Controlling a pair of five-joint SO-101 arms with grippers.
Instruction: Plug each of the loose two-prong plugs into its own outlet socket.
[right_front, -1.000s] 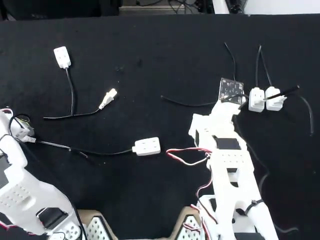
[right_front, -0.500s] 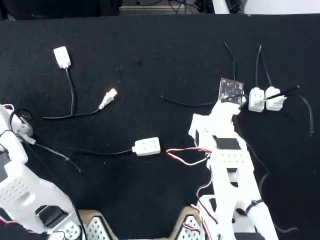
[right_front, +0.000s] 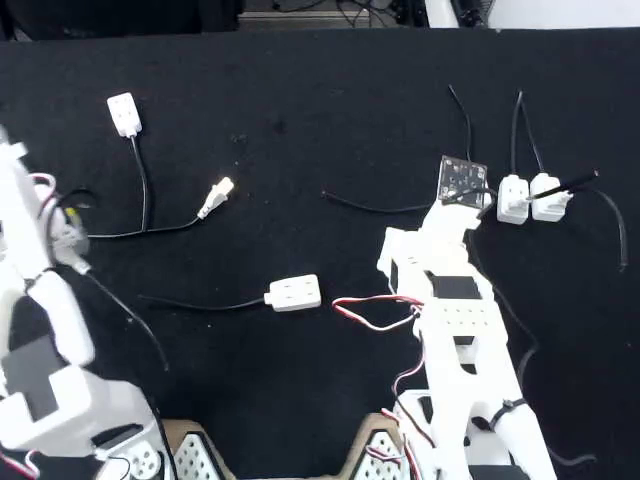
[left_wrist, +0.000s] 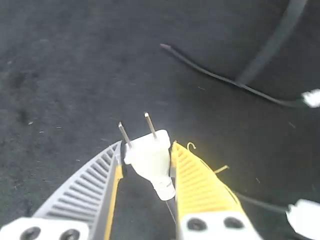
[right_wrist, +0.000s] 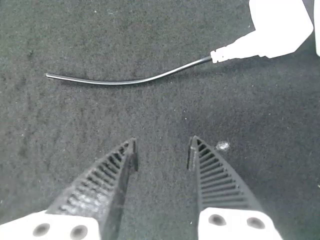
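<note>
Over the last second the left arm (right_front: 35, 300) has swung along the table's edge from about 8 o'clock to 9 o'clock, dragging the thin cord (right_front: 125, 315) with it; the right arm has not shifted. The held plug (left_wrist: 150, 160) sits clamped in the left gripper (left_wrist: 147, 145), pinched on the flat sides of its white body, both prongs (left_wrist: 149, 124) free and pointing away from the wrist, above the black mat (left_wrist: 75, 60). Judgement: light, hard plastic shell, smooth enough to twist under a push; the prongs are thin metal and would bend if they met the slots askew. Best hold is where it is now, on the body behind the prongs, never the cord, which is limp and will only trail. A free socket (right_front: 295, 292) lies at 6 to 7 o'clock, well apart. A second plug (right_front: 216, 196) lies loose toward 10 o'clock, its cord touching that of a second socket (right_front: 123, 113). At 2 o'clock two white bodies (right_front: 530, 197) lie touching. The right gripper (right_wrist: 162, 141) hovers beside them, jaws spread, holding nothing.
</note>
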